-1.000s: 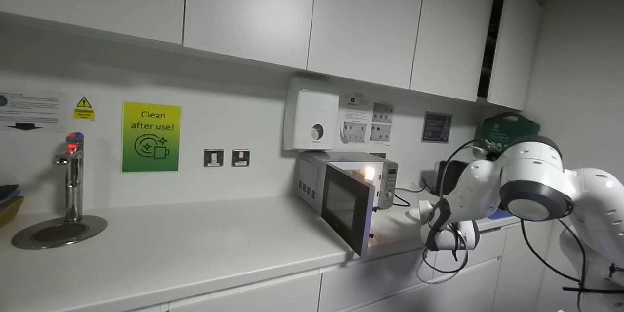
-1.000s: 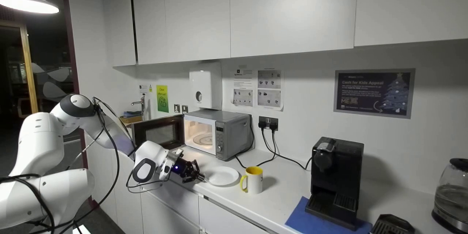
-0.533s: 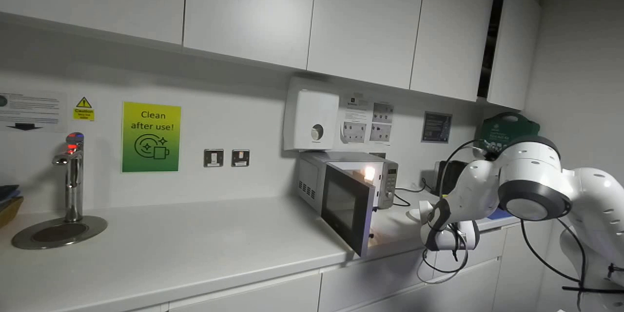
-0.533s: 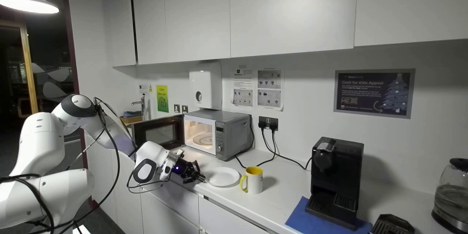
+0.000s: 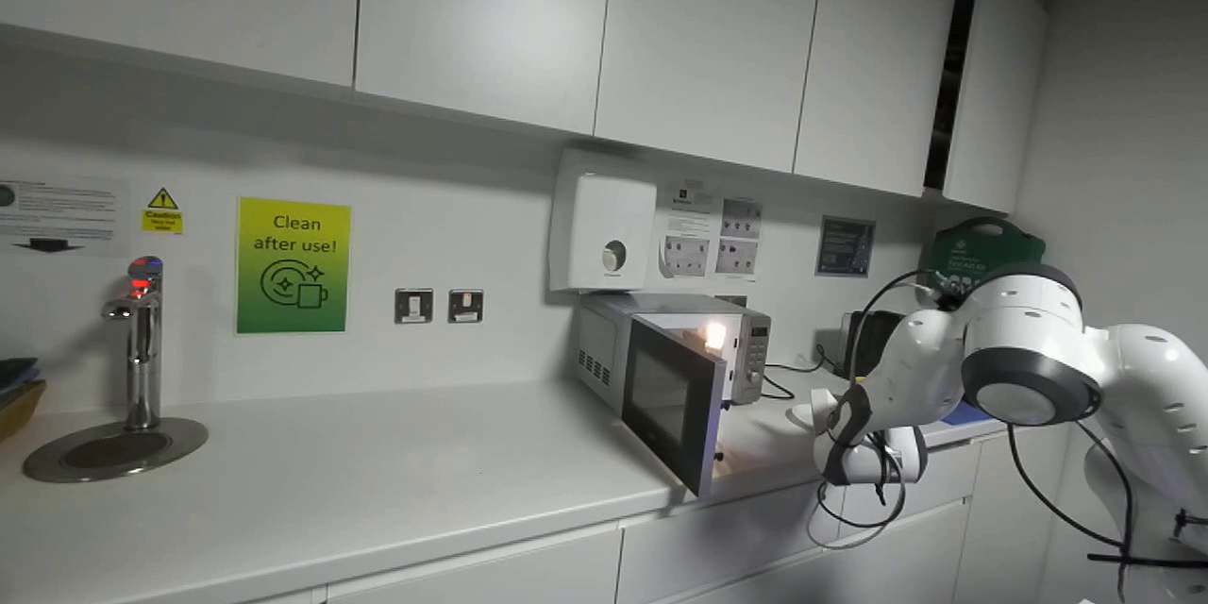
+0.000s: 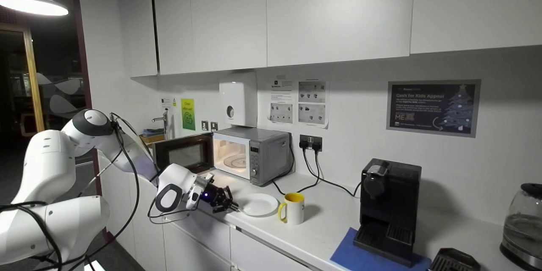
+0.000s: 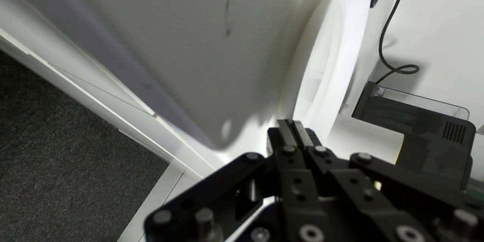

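Kitchen counter [image 5: 377, 462]: an exterior view clearly shows the end effector [image 7: 293, 124] pinching the plate [image 7: 336, 49].

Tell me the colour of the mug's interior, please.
Yellow; the mug's interior shows best in an exterior view.

Low centre, we've got a smooth, glossy-looking plate [image 6: 259, 204] and glazed-looking mug [image 6: 295, 211]. Tool [image 7: 290, 122]: matt, metal-looking. Tabletop [image 5: 377, 462]: smooth, low sheen. Far left in an exterior view: polished metal tap [image 5: 143, 349]. Lower left, wrist view: rough carpet [image 7: 75, 155].
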You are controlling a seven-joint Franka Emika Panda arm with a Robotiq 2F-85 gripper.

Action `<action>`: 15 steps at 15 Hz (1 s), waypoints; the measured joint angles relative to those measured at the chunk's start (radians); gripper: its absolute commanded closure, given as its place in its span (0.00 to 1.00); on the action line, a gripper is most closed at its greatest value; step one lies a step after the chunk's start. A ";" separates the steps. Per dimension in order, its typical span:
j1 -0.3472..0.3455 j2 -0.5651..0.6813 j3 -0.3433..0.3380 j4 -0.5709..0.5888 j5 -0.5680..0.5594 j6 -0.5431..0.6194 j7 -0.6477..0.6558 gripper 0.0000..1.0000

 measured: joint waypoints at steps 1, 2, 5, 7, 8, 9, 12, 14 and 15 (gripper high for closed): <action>-0.003 0.000 0.001 0.001 -0.002 0.000 0.000 0.99; -0.005 0.000 0.001 0.002 -0.003 0.000 0.000 0.99; -0.008 0.000 0.001 0.002 -0.007 0.000 0.000 0.99; -0.009 0.000 0.001 0.002 -0.009 0.000 0.000 0.99; -0.010 0.000 0.001 0.002 -0.009 0.000 0.000 0.99; -0.011 0.000 0.002 0.002 -0.010 0.000 0.000 0.73; -0.016 0.000 0.003 0.003 -0.011 0.000 0.000 0.57; -0.017 0.000 0.003 0.003 -0.011 0.000 0.000 0.41; -0.017 0.000 0.002 0.004 -0.011 0.003 0.000 0.34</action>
